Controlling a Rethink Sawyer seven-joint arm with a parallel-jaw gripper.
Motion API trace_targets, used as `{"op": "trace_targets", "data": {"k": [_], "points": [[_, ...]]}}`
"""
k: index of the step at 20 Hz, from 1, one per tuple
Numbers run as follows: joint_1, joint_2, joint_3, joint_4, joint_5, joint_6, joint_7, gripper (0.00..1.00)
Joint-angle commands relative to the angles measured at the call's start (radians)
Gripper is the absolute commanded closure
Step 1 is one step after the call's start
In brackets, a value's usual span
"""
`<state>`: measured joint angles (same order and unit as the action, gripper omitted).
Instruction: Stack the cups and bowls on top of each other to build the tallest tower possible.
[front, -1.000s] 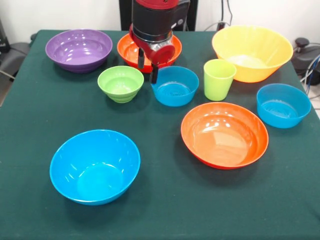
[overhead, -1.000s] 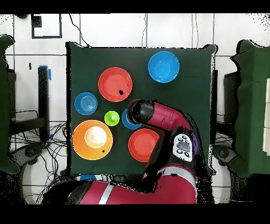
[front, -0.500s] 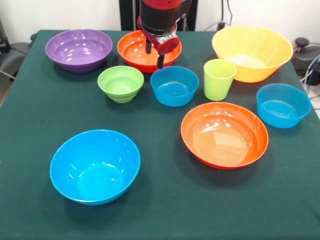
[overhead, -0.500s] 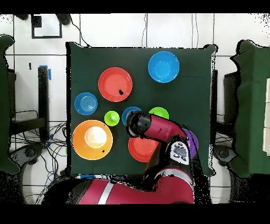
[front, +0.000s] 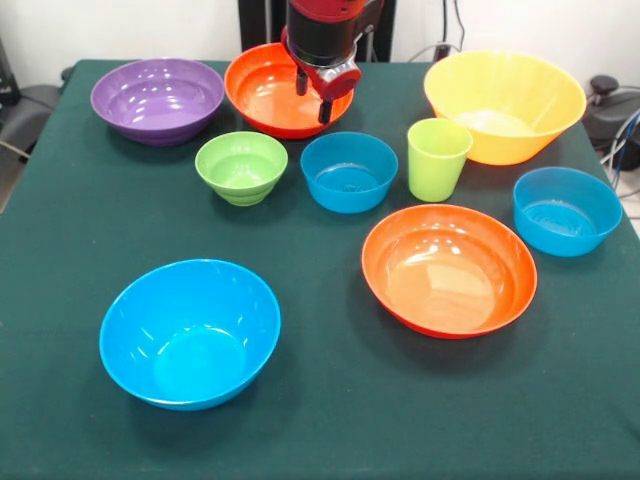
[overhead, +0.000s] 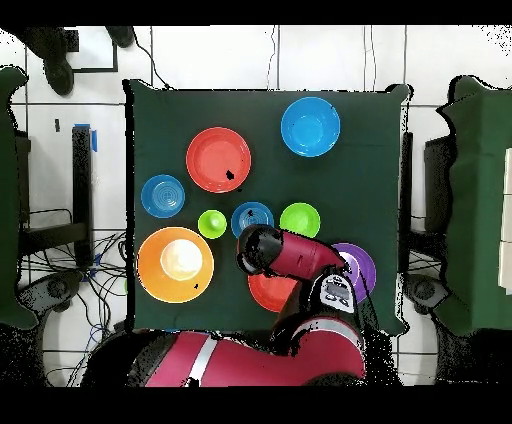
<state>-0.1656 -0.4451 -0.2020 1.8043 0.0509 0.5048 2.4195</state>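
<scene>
A robot lab: a green-clothed worktop (overhead: 380, 130) on a white tiled floor (overhead: 230, 55), loose cables (overhead: 60, 270) at its left.

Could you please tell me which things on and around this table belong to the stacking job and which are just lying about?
Job: green cup; purple bowl; small green bowl; three blue bowls; red-orange bowl; orange bowl; big yellow-orange bowl.

Lying about: cables on the floor.

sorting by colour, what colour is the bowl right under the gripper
Red-orange: the bowl beneath the gripper. It shows best in the front view.
</scene>
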Motion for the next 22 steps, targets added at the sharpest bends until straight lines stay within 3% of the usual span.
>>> {"op": "trace_targets", "data": {"k": [1,6,14,22], "points": [[0.009,0.100,0.076,0.069,-0.077,-0.100,0.021,0.00],[0.019,0.088,0.054,0.074,-0.088,-0.077,0.023,0.00],[-0.034,0.052,0.100,0.081,-0.078,-0.098,0.005,0.00],[-0.047,-0.058,0.113,0.134,-0.067,-0.055,0.002,0.00]]}}
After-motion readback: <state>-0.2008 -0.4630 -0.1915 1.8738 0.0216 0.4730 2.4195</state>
